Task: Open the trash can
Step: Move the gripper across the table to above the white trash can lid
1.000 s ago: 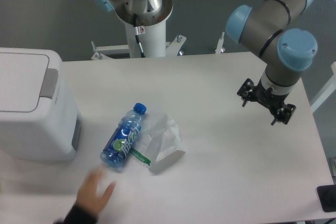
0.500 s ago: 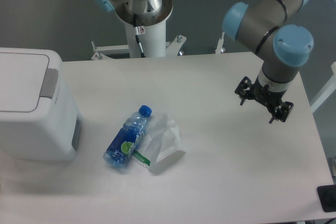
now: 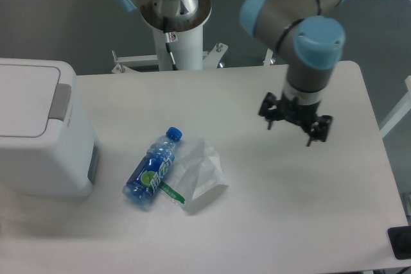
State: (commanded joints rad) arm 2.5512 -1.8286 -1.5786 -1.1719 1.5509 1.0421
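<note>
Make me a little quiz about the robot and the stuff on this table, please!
1. True or false: the trash can has its lid shut.
2. What lies right beside the blue bottle? A) a clear plastic bag B) a red cup C) a banana
3. Fill in: the gripper hangs over the ____ side of the table in the picture, far from the trash can.

Key: 1 true. 2 A, the clear plastic bag touches the bottle. 3 right.
</note>
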